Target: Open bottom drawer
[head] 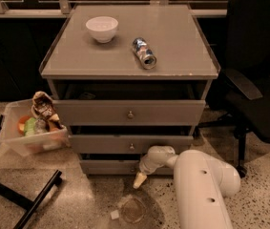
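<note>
Claw (140, 179) near floor, bottom drawer (107, 166) just behind (contact unclear)

The white two-finger gripper (140, 179) sits against the low grey flat-fronted bottom drawer (107, 167), covering the right part of its front. Right of the claw, the bulky white robot arm (201, 194) and, farther up, the black office chair (258, 94) run off frame.

No writing could be read. The can (144, 53), right of the middle of the counter (182, 42), bore a print that could not be made out. The gripper (140, 178) hung below the front edge, at the bottom drawer (106, 167).
</note>
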You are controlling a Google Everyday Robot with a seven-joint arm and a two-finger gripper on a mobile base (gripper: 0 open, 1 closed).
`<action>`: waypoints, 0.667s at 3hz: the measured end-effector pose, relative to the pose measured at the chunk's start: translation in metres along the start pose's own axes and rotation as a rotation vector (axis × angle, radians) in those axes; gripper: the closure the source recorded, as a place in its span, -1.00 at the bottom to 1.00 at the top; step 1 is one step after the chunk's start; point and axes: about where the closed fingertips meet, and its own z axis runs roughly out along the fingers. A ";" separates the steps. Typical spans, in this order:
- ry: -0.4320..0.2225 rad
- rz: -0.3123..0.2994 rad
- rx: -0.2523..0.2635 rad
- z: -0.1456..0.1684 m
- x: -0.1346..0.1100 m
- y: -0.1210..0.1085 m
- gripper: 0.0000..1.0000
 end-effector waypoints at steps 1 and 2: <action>0.036 0.046 -0.014 -0.001 0.020 -0.002 -1.00; 0.037 0.048 -0.014 -0.003 0.019 -0.002 -1.00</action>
